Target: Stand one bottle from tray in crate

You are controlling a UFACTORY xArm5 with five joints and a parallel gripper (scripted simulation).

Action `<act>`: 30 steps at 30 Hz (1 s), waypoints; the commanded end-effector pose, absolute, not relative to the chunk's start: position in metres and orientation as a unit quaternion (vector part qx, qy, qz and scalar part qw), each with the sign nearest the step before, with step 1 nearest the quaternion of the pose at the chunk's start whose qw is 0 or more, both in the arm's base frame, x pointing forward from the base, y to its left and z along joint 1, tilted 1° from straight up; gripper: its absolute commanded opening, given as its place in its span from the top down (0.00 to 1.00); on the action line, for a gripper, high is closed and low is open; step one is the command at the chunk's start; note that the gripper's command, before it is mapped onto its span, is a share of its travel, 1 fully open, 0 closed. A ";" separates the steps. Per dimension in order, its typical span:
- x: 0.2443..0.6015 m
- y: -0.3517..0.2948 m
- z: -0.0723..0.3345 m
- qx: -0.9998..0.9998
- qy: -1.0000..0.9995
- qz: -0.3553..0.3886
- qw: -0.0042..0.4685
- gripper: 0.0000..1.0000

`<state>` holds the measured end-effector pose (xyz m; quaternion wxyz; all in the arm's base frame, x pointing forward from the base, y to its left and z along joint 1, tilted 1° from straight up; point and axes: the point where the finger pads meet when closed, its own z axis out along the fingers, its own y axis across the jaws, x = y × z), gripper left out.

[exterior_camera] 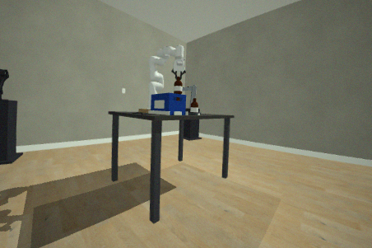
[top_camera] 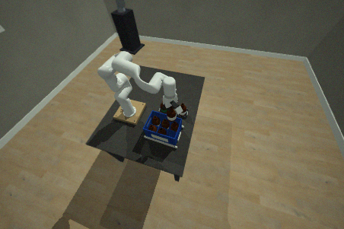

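A blue crate stands on the dark table and holds several brown bottles. It also shows in the exterior view. My gripper is shut on a brown bottle by its neck and holds it upright over the crate's far edge. In the exterior view the gripper holds this bottle with its lower part at the crate's rim. Behind the crate the tray carries other bottles, one at the right, also seen beside the crate. The tray itself is mostly hidden.
The arm's wooden base plate lies left of the crate. A black pedestal with a grey arm stands by the far wall. The table's right edge is close to the tray.
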<state>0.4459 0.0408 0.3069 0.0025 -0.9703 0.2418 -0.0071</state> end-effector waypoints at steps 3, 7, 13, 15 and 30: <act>0.451 0.031 0.309 -0.970 0.241 -0.009 0.003 1.00; 0.455 0.022 0.309 -0.970 0.241 -0.009 0.003 1.00; 0.461 0.009 0.309 -0.970 0.241 -0.009 0.002 1.00; 0.462 0.005 0.309 -0.970 0.241 -0.009 0.002 1.00; 0.473 -0.020 0.309 -0.970 0.241 -0.009 0.002 1.00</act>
